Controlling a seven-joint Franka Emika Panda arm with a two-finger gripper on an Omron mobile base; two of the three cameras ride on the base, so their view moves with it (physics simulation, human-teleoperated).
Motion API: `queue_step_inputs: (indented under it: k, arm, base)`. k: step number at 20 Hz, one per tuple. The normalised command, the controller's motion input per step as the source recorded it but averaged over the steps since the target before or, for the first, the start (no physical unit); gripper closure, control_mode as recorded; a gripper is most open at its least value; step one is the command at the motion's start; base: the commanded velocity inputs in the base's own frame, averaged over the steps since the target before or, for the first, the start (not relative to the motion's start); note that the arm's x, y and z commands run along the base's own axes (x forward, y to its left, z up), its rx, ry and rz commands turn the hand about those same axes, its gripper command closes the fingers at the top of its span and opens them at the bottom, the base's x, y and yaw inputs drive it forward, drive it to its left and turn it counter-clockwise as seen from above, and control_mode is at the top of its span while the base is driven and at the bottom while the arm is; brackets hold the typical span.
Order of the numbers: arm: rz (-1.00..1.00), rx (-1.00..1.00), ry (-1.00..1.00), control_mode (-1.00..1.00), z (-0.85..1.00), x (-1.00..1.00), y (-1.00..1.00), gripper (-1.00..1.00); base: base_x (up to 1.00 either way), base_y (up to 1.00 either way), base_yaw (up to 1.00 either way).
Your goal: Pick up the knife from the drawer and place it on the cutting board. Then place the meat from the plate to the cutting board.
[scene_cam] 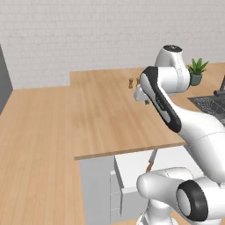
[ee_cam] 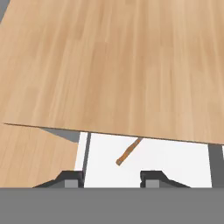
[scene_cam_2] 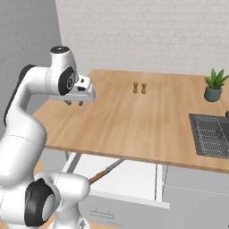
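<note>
The drawer (scene_cam_2: 134,178) stands pulled out under the counter's front edge, white inside. The knife (scene_cam_2: 106,171) lies in it at a slant, brown handle toward the robot and blade partly under the counter; it also shows as the knife (scene_cam: 151,161) and the knife (ee_cam: 128,152). My gripper (scene_cam_2: 74,103) hangs over the wooden counter, well above the drawer, open with nothing between its fingers. In the hand view my gripper (ee_cam: 111,179) looks down past the counter edge at the drawer (ee_cam: 166,159). The cutting board, the meat and the plate are out of view.
The wooden counter (scene_cam_2: 134,120) overhangs the back of the drawer. Two small shakers (scene_cam_2: 139,87) stand at the far side. A potted plant (scene_cam_2: 214,86) and a sink with a wire rack (scene_cam_2: 210,134) are at the right.
</note>
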Motion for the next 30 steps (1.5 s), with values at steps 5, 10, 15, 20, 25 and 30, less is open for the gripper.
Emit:
queue_step_inputs:
  k: [5, 10, 15, 20, 25, 30]
  arm:
    - [0.00, -0.03, 0.00, -1.00, -0.05, -0.46, 0.02, -1.00]
    - [-0.10, -0.01, 0.00, -1.00, -0.25, -0.82, -0.02, -1.00]
    - [-0.13, 0.00, 0.07, -1.00, -0.19, -0.09, 0.00, -1.00]
    - [-0.02, 0.00, 0.01, 1.00, -0.06, -0.01, 0.00, -1.00]
    - [0.00, 0.00, 0.00, 1.00, 0.00, 0.00, 0.00, -1.00]
    - [0.00, 0.00, 0.00, 1.00, 0.00, 0.00, 0.00, -1.00]
  base:
    - [0.00, 0.00, 0.00]
    - [0.00, 0.00, 0.00]
    - [0.00, 0.00, 0.00]
    - [-0.15, 0.00, -0.10]
    - [-0.50, 0.06, -0.50]
    - [-0.28, 0.55, -0.60]
